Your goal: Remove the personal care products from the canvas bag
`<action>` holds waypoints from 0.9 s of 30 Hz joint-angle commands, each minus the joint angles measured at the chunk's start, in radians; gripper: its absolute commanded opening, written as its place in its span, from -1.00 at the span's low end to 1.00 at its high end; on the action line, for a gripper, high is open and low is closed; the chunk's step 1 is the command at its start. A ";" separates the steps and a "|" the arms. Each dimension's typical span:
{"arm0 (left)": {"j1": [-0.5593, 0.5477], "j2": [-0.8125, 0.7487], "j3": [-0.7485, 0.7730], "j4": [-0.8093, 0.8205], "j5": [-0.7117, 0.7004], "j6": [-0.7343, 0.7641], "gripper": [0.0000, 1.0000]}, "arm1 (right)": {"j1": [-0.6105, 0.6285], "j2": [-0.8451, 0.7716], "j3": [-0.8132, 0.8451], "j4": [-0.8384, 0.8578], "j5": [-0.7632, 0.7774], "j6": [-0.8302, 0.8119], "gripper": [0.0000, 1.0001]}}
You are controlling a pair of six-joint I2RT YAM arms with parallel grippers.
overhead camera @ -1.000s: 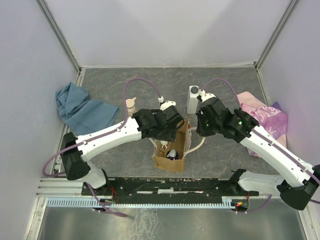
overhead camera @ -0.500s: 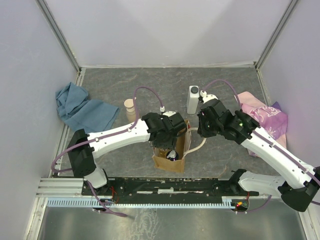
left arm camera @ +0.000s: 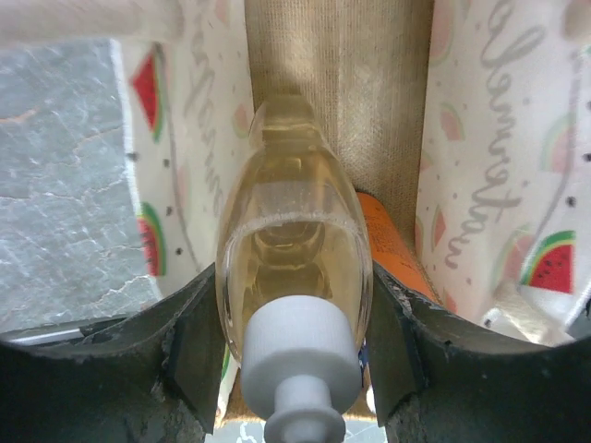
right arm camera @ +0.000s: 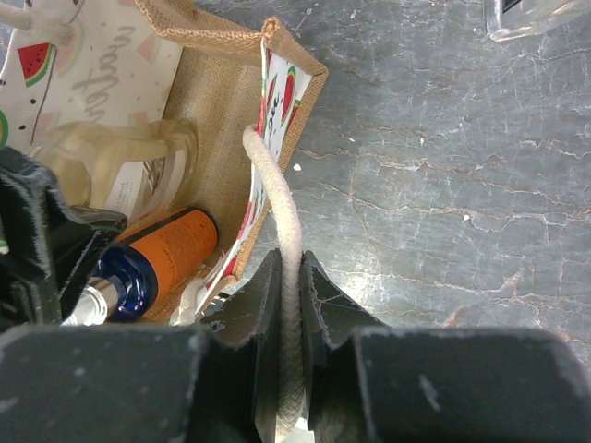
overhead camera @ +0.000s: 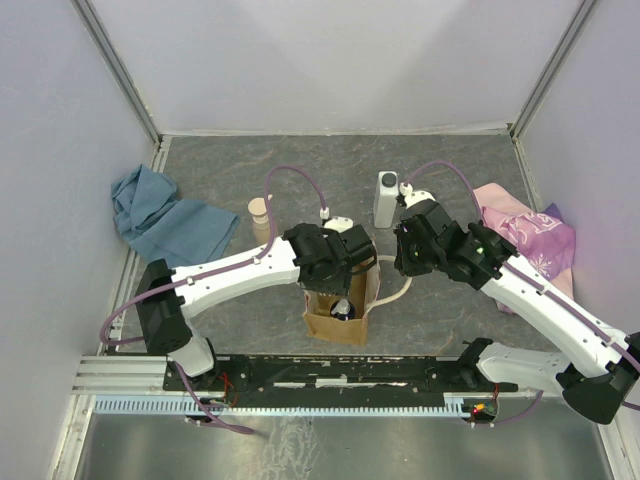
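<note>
The canvas bag (overhead camera: 335,326) stands near the front middle, with a watermelon-print lining (left arm camera: 476,157). My left gripper (overhead camera: 343,272) is down in its mouth. In the left wrist view this gripper (left arm camera: 294,318) is shut on the clear bottle with the grey cap (left arm camera: 294,249). An amber bottle (left arm camera: 395,254) lies beside it; the right wrist view shows it (right arm camera: 164,251) with a dark blue end. My right gripper (overhead camera: 405,262) is shut on the bag's cream loop handle (right arm camera: 282,221), beside the bag. The beige bottle (overhead camera: 260,218) and the white squarish bottle (overhead camera: 386,198) stand on the table behind.
A blue cloth (overhead camera: 165,220) lies at the left wall. A pink-purple cloth (overhead camera: 527,235) lies at the right, under my right arm. The grey table floor (overhead camera: 330,165) is walled on three sides. The arms' base rail (overhead camera: 340,372) runs along the front.
My left arm has swung its elbow inward and its gripper has sunk into the bag's mouth. My right gripper has kept its hold on the handle.
</note>
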 commanded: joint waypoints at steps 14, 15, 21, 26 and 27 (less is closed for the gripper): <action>0.000 -0.013 0.720 -0.248 -0.216 0.103 -0.64 | 0.004 -0.016 -0.022 0.030 0.012 0.006 -0.70; 0.003 -0.013 0.732 -0.242 -0.237 0.121 -0.64 | 0.003 -0.014 -0.023 0.030 0.011 0.005 -0.70; 0.080 -0.041 0.668 -0.110 -0.339 0.266 -0.66 | 0.003 -0.015 -0.017 0.043 -0.006 0.007 -0.71; 0.229 -0.107 0.530 0.165 -0.280 0.390 -0.67 | 0.003 0.006 0.003 0.038 -0.023 0.004 -0.71; 0.266 -0.109 0.526 0.194 -0.268 0.404 -0.67 | 0.003 0.010 0.009 0.034 -0.028 0.003 -0.71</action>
